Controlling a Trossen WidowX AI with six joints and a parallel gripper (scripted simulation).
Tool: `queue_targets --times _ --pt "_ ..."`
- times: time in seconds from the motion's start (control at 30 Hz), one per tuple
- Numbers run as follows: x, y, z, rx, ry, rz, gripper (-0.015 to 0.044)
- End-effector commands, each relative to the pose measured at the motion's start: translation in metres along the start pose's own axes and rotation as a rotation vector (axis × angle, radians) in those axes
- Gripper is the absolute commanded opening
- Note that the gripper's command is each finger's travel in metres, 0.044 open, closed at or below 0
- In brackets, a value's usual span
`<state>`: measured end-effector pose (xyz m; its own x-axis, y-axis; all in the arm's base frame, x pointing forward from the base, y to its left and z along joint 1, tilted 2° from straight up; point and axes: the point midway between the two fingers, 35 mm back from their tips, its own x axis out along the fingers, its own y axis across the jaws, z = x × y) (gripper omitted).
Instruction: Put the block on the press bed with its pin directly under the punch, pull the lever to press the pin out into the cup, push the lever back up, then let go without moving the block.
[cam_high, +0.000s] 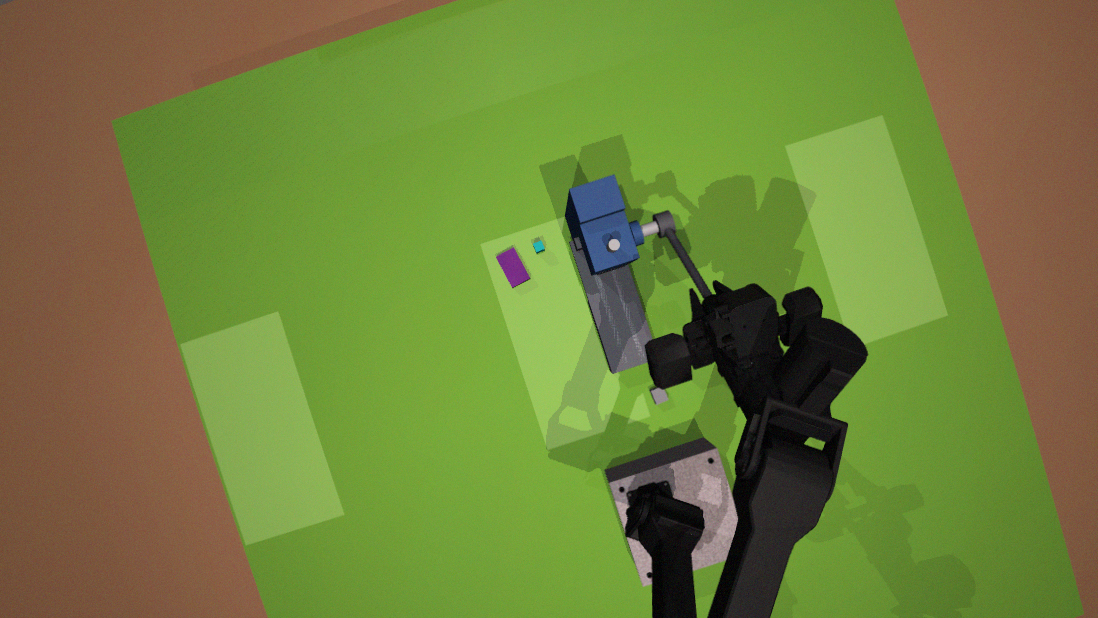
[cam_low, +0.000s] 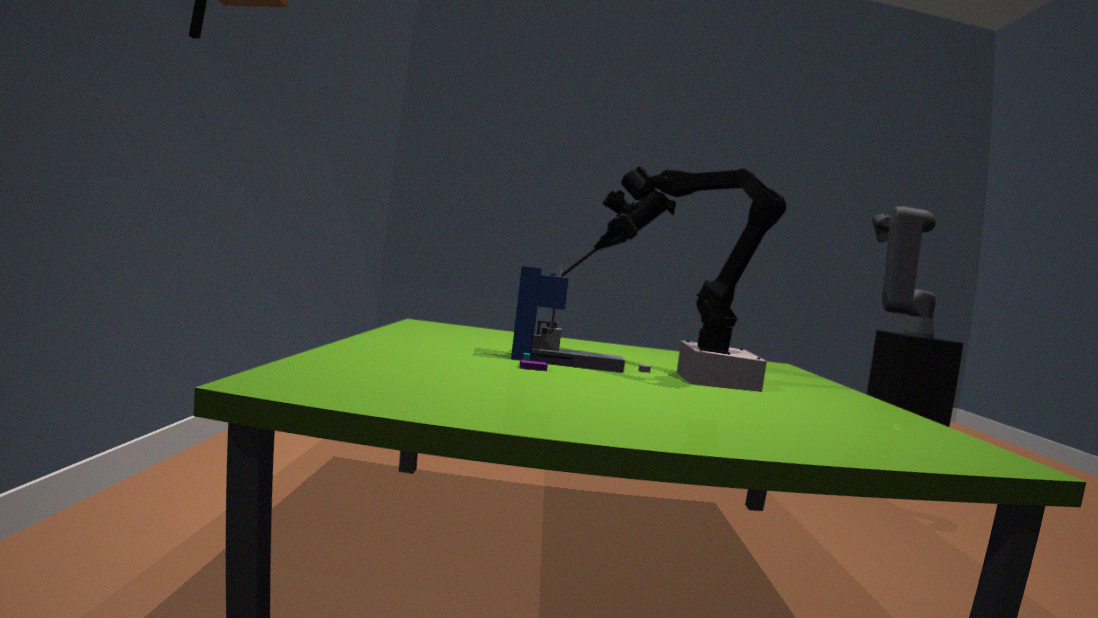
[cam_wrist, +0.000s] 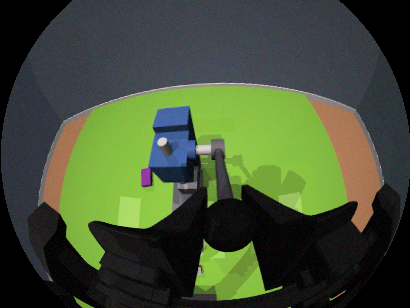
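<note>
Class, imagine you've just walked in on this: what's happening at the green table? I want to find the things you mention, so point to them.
A black robot arm has its claw (cam_high: 708, 297) (cam_low: 598, 246) (cam_wrist: 224, 191) closed on the lever (cam_high: 687, 262) (cam_low: 577, 262) (cam_wrist: 223, 175) of a blue press (cam_high: 601, 201) (cam_low: 527, 310) (cam_wrist: 172, 120). The lever slants upward from its pivot. A grey block (cam_low: 551, 339) stands on the press bed, beneath the punch. Whether the pin is out can't be seen.
</note>
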<state>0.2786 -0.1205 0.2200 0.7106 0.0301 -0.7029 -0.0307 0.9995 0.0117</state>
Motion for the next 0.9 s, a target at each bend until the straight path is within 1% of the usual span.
queue_targets --times 0.0,0.87 --pt "0.001 0.0 -0.01 0.01 0.021 -0.002 0.0" --pt "0.002 0.0 -0.023 0.01 0.022 -0.003 0.0"
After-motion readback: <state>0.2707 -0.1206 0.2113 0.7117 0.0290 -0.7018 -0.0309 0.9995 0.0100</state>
